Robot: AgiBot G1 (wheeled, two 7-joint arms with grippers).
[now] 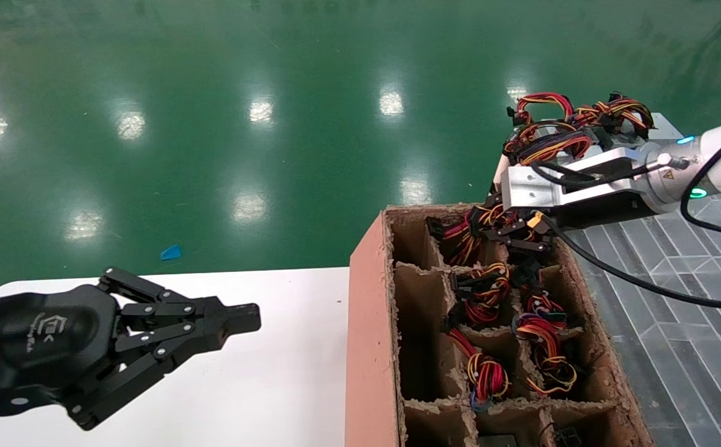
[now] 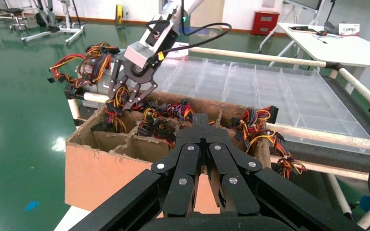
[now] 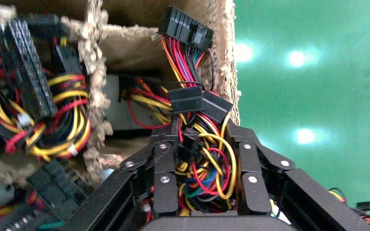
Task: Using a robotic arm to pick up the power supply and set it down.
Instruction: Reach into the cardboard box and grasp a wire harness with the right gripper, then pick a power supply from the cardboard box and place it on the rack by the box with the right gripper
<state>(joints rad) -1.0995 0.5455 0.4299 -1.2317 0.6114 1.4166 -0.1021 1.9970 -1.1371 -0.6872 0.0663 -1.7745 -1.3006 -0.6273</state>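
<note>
The power supply [image 3: 125, 108] sits down inside the far corner cell of the cardboard box [image 1: 367, 323], only a strip of its grey metal showing below the right gripper [image 3: 203, 168]; its wire bundle [image 3: 207, 163] of red, yellow, orange and black leads rises out of the cell and passes straight between the gripper's fingers [image 3: 165, 180]. The fingers stand narrowly apart with the wires packed between them, closing around the bundle rather than the metal case. A black multi-pin connector [image 3: 185, 25] at the end of the leads hangs just beyond the fingertips, against the ragged cardboard rim.

In the neighbouring cells, beside and behind the right gripper, more coloured wire bundles [image 1: 491, 372] lie coiled between the torn dividers. Past the gripper, beyond the box's far end, another heap of wired units [image 1: 577, 124] rests on a grey surface.

The left gripper [image 1: 246, 318] hovers well away from the box over the white table [image 1: 273, 385], its black fingers pressed together with nothing between them.
</note>
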